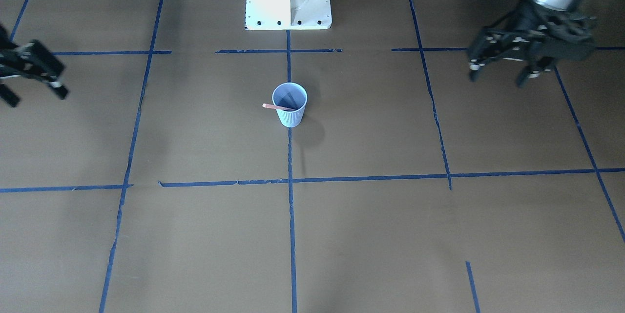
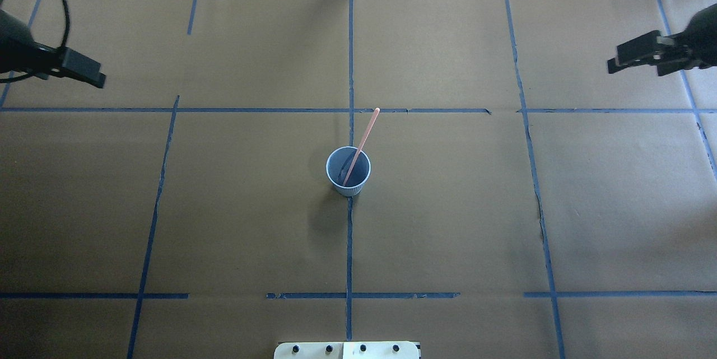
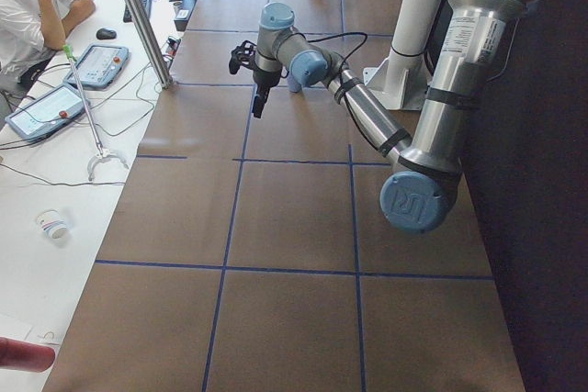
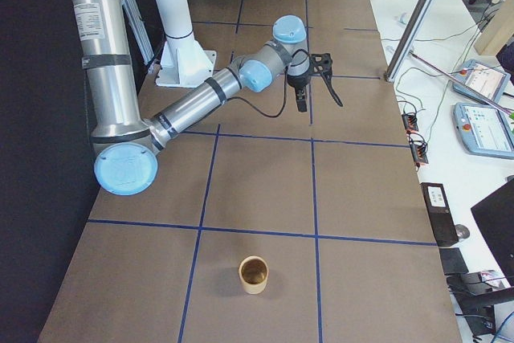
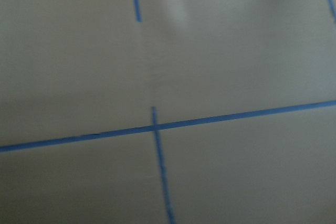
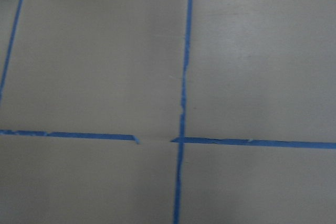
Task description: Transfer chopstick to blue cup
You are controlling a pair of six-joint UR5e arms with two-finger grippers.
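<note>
Chopstick (image 2: pixel 363 143) stands in cup (image 1: pixel 291 116) at table (image 1: pixel 390 235) centre, tip down, leaning on rim, most of its length sticking out. Left gripper (image 1: pixel 503 74) jaws wide, empty, well apart from cup. Right gripper (image 1: pixel 34 95) also wide, empty, far side. Transfer looks done. Any arm move: route high and wide of chopstick, since a nudge could tip cup.

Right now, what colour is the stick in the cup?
The chopstick is pale pink, clearest in the overhead view.
</note>
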